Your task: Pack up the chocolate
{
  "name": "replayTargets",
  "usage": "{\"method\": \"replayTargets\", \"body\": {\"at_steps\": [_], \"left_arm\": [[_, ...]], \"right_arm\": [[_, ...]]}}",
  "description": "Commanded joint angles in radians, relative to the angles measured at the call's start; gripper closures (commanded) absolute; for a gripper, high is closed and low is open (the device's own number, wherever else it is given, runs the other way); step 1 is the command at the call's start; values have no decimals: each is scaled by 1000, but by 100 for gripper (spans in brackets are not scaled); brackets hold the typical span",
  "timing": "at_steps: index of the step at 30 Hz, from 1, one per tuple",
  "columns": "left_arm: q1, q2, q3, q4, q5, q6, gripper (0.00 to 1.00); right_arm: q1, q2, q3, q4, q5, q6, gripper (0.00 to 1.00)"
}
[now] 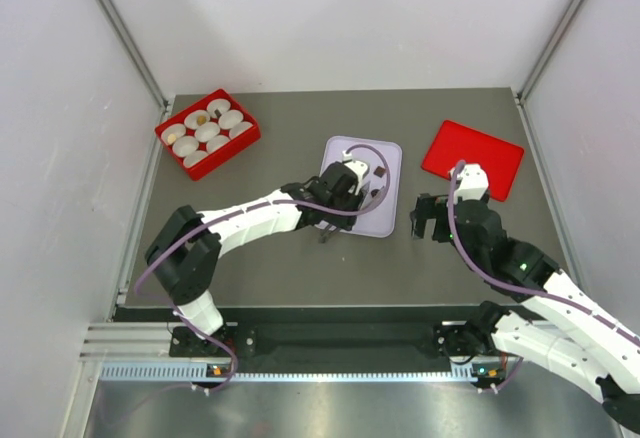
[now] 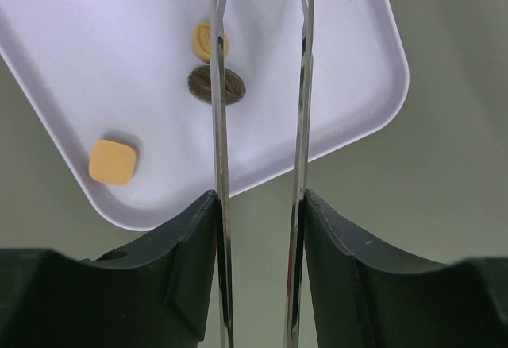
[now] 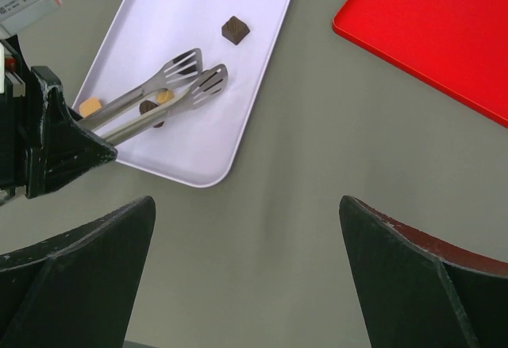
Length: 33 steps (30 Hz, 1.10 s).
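A dark grey table (image 1: 300, 268) fills the scene, with two robot arms mounted at its near edge. At the far right lies a flat red lid (image 1: 472, 158). In the middle sits a pale lilac tray (image 3: 190, 14). At the far left is a red box (image 1: 228, 157) of white paper cups (image 1: 207, 132).

The left gripper (image 2: 259, 197) hangs over the near end of the tray, clenched on a pair of metal tongs (image 3: 208, 84). The tong blades stand apart with a dark piece between their tips. The right gripper (image 3: 247, 201) hovers over bare table just right of the tray, its jaws spread wide and empty.

We see five chocolate pieces on the tray. A dark square piece (image 3: 234, 29) lies towards the far end. A round caramel piece (image 2: 208, 40) and a round dark piece (image 2: 218, 84) lie just beside each other under the tongs. A square caramel piece (image 2: 113, 162) sits near the tray's near edge.

We judge the pick to be risky. The two round pieces are so close that the blades may catch both or knock one aside. Too hard a squeeze could flick a small piece off the tray. The box is well apart from the tray, so a weak pinch could drop a piece on the way.
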Motion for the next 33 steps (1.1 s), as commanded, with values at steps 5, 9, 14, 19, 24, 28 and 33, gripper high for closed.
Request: {"method": "replayTargets", "body": {"at_steps": [5,9,14,19,24,28,33], "left_arm": [[-18,1,49,58,-19,-9,51],[-20,2,54,53,-14,-18,60],[-20,-29,89,3,-100,-32,67],[-11,-38,178,-89,-227,-24,68],[96,-35,230,-142,-334,-1,69],[293,-51,246,-129,-318,1,69],[466,-40,278,-96,-320,7,69]], "right_arm": [[1,-11,51,-7,22,-14,0],[3,-12,53,-8,24,-15,0],[1,-26,53,-8,22,-14,0],[1,-22,56,-8,18,-12,0],[1,-15,65,-7,7,-6,0],[1,-9,62,-1,0,-2,0],[1,18,57,21,-19,1,0]]}}
